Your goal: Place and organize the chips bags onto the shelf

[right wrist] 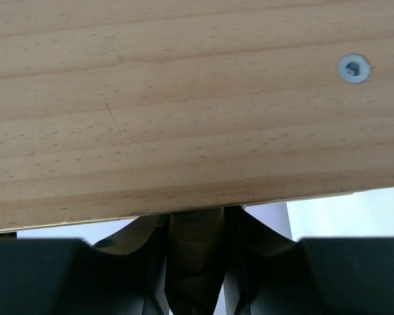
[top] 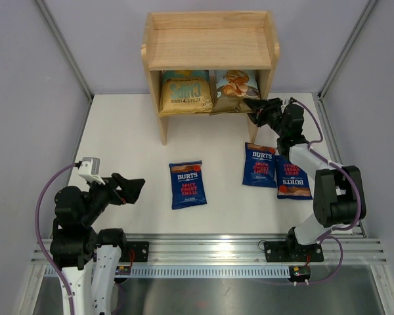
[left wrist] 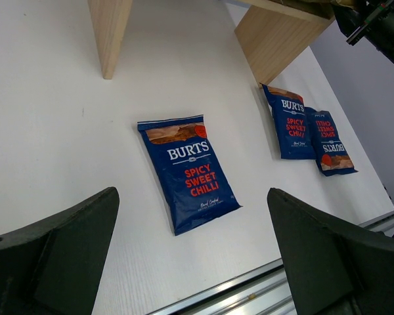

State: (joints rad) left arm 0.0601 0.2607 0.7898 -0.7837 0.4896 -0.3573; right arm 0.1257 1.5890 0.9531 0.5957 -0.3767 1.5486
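The wooden shelf [top: 210, 46] stands at the back. On its lower tier are the yellow bag [top: 186, 91] on the left and the Cassava Chips bag [top: 235, 84] on the right. My right gripper [top: 257, 109] is opening at that bag's lower right edge; in the right wrist view the brown bag edge [right wrist: 194, 262] sits between the fingers [right wrist: 249, 243] under the shelf board [right wrist: 184, 98]. Three Burts bags lie flat on the table [top: 187, 184] [top: 259, 165] [top: 293, 177]. My left gripper [top: 135, 189] is open and empty, left of the nearest Burts bag [left wrist: 189, 172].
The shelf's top tier holds nothing. The shelf's legs [left wrist: 111, 33] [left wrist: 276, 39] stand on the white table. The two right Burts bags [left wrist: 290, 121] [left wrist: 329, 141] overlap slightly beside the right arm. A metal rail [top: 210, 249] runs along the near edge.
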